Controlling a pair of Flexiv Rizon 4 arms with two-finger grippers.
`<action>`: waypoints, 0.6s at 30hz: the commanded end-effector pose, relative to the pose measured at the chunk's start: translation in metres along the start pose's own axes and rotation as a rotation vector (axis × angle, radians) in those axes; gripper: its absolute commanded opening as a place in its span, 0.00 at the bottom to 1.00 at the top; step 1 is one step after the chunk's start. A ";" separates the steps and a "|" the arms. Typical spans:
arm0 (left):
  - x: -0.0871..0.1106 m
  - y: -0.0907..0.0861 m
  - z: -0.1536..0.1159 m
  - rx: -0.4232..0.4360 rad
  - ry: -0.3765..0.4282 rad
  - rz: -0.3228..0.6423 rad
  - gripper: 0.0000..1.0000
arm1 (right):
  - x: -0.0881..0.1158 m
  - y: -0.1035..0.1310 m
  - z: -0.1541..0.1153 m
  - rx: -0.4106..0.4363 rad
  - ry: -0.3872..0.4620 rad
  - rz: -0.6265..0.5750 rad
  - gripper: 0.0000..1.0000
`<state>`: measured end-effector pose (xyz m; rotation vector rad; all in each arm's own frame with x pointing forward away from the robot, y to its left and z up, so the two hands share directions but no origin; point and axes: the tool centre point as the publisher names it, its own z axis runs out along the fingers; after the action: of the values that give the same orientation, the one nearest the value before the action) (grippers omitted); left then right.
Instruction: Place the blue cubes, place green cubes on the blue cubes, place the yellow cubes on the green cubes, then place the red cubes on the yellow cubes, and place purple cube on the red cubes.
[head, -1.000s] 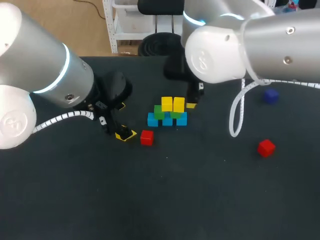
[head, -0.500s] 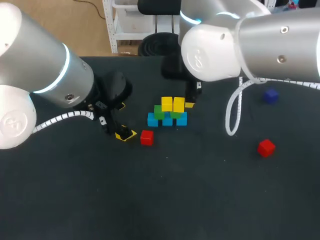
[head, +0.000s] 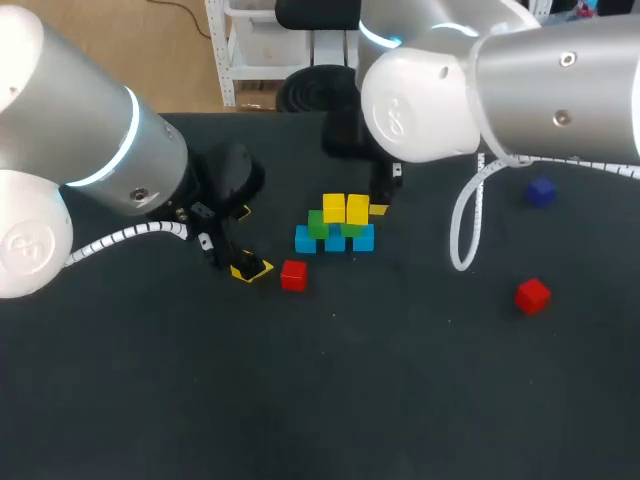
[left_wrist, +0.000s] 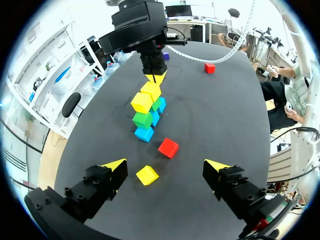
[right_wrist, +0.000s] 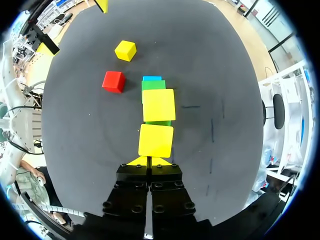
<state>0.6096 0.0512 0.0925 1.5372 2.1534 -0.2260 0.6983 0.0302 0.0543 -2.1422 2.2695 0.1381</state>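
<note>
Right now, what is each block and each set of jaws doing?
Left jaws: open, empty.
Right jaws: shut, empty.
Blue cubes: on table.
Green cubes: stacked on blue.
Two yellow cubes: stacked on green.
Third yellow cube: loose on table.
Red cubes: loose.
Purple cube: loose.

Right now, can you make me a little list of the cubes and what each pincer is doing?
Pile: three blue cubes, two green cubes on them, two yellow cubes on top
On the table: lone yellow cube, near red cube, far red cube, purple cube
Left pincer: open, lone yellow cube just ahead
Right pincer: shut, empty, beside the pile's top
</note>
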 end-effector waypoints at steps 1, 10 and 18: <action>-0.001 0.001 0.000 0.000 0.003 -0.001 1.00 | -0.001 -0.001 0.000 -0.003 0.001 0.001 0.00; -0.001 0.001 0.000 0.000 0.003 -0.001 1.00 | -0.002 -0.002 0.001 -0.001 0.001 0.001 0.00; -0.001 0.001 0.000 0.000 0.003 -0.001 1.00 | -0.002 -0.002 0.001 -0.002 0.002 0.003 0.00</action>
<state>0.6096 0.0512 0.0925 1.5372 2.1534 -0.2260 0.6989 0.0312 0.0536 -2.1395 2.2722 0.1370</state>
